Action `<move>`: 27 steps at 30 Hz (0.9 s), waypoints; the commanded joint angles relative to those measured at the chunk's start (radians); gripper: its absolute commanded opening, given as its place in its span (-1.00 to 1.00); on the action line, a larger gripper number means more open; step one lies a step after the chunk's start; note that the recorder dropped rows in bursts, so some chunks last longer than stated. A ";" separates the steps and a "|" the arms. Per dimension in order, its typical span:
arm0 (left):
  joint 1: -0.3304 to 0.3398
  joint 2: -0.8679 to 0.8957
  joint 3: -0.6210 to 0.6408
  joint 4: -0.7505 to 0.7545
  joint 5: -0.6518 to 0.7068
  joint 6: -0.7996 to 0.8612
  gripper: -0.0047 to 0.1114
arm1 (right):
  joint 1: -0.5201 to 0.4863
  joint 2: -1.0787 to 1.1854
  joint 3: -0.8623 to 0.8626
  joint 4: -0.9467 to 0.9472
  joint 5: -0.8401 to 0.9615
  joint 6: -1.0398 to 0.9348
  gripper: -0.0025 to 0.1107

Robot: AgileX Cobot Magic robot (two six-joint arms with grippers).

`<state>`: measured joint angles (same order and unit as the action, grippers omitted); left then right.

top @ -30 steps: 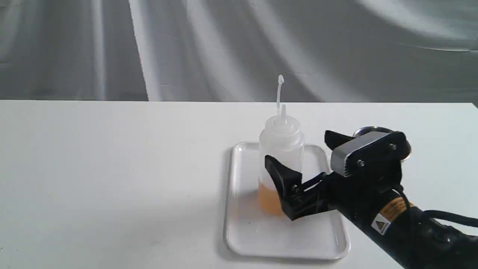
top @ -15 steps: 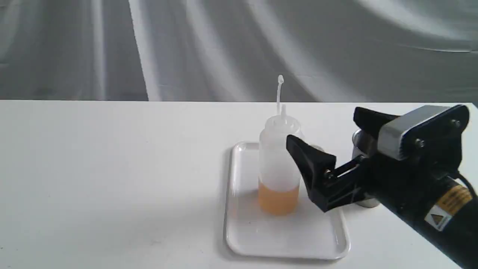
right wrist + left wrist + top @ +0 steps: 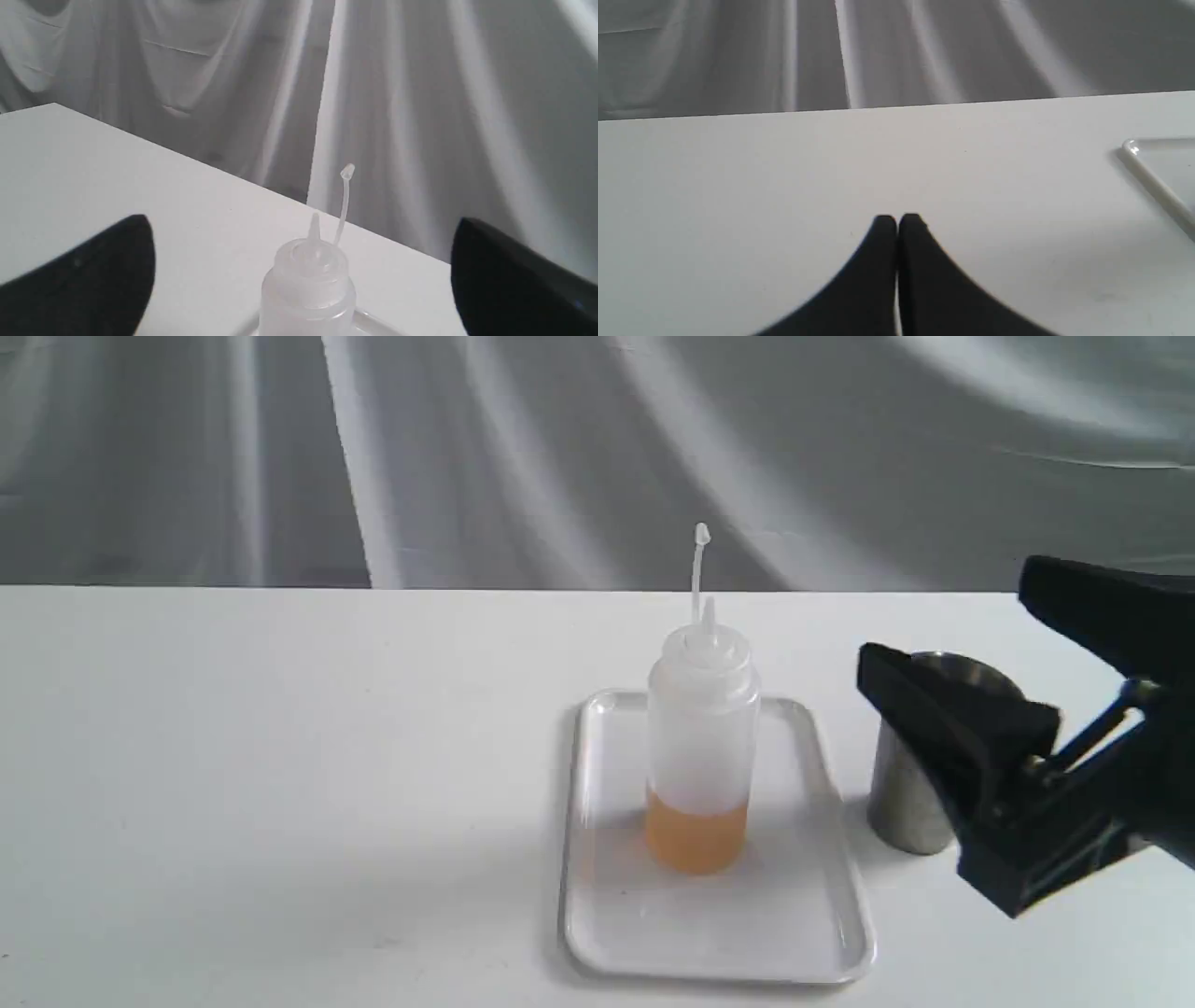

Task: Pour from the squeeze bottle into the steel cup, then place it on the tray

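The squeeze bottle stands upright on the white tray, amber liquid in its lower part and its cap strap sticking up. Nothing touches it. To the right of the tray stands the steel cup, partly behind a black finger. My right gripper hovers open at the right edge, well apart from the bottle. In the right wrist view the bottle shows between the wide-apart fingers. My left gripper is shut and empty over bare table, with the tray corner off to one side.
A white table carries everything, and a grey draped cloth hangs behind its far edge. The left arm does not show in the exterior view.
My right gripper has drawn back from the bottle to the right and upward, uncovering the steel cup. The bottle stays upright on the tray.
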<state>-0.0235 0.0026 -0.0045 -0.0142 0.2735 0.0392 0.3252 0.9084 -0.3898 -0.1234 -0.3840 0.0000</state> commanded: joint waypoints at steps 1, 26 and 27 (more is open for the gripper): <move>0.002 -0.003 0.004 -0.001 -0.008 -0.002 -0.92 | 0.004 -0.103 0.005 -0.033 0.105 0.000 0.25; 0.002 -0.003 0.004 -0.001 -0.008 -0.004 -0.92 | 0.004 -0.629 0.005 -0.056 0.660 0.075 -0.96; 0.002 -0.003 0.004 -0.001 -0.008 -0.004 -0.92 | 0.004 -0.638 0.005 -0.056 0.671 0.087 -0.96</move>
<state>-0.0235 0.0026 -0.0045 -0.0142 0.2735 0.0392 0.3252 0.2886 -0.3898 -0.1733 0.2555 0.0596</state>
